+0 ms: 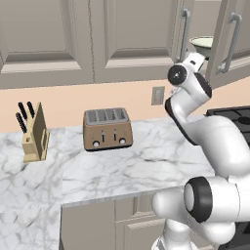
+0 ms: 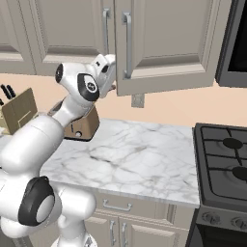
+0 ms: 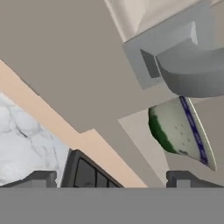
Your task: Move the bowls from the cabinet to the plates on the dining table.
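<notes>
Your grey-beige cabinet point(image 1: 122, 39) has recessed-panel doors and long metal bar handles; one door point(image 1: 229, 41) stands open. Below runs the veined marble bench point(image 1: 127, 166), carrying one boxy brown toaster point(image 1: 107, 129) and one wooden knife block point(image 1: 35, 134). One glossy pale green bowl point(image 3: 181, 131), apparently blue-rimmed, sits inside the cabinet. Your pincer point(image 3: 111, 179) is spread wide, holding nothing, near that bowl.

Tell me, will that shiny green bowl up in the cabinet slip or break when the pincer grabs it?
Probably slippery: the green bowl looks glossy. It looks hard and glazed, so a drop might crack it. Its round sides could rock or roll if nudged.
</notes>
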You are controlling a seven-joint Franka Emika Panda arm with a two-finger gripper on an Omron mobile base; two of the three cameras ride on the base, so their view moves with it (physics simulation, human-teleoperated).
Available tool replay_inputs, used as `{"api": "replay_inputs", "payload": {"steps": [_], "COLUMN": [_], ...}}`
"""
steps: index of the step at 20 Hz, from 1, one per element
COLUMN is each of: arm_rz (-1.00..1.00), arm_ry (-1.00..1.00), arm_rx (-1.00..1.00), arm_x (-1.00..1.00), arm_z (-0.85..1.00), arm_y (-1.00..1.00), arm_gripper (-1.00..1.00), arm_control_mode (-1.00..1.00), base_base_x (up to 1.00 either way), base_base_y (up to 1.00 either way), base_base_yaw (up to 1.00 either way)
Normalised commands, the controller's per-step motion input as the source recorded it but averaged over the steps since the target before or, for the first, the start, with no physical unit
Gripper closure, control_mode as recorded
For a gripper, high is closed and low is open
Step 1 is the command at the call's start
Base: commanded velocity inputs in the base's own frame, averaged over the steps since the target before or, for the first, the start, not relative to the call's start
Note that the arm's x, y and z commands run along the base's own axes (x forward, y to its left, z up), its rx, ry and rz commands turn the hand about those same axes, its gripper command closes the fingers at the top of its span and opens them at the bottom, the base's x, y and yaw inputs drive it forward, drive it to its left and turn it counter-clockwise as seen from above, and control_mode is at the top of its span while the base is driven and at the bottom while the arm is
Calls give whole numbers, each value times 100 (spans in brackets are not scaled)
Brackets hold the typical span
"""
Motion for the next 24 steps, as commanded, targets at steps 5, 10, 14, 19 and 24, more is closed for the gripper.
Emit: {"api": "replay_inputs", "payload": {"steps": [5, 10, 14, 19, 24], "arm_rz": [-4, -3, -3, -2, -6], "arm_ry": [0, -1, -7, -10, -8], "arm_rx": [-9, -8, -8, -2, -1], "arm_x": [1, -14, -54, -74, -25], "arm_z": [-1, 0, 0, 0, 2], "arm_y": [-23, -15, -6, -3, -39], "arm_gripper": [-100, -100, -100, -100, -100], "arm_control_mode": [-100, -100, -100, -100, -100], "base_base_x": [0, 0, 0, 0, 0], "base_base_y": [0, 0, 0, 0, 0], "base_base_yaw": [0, 0, 0, 0, 0]}}
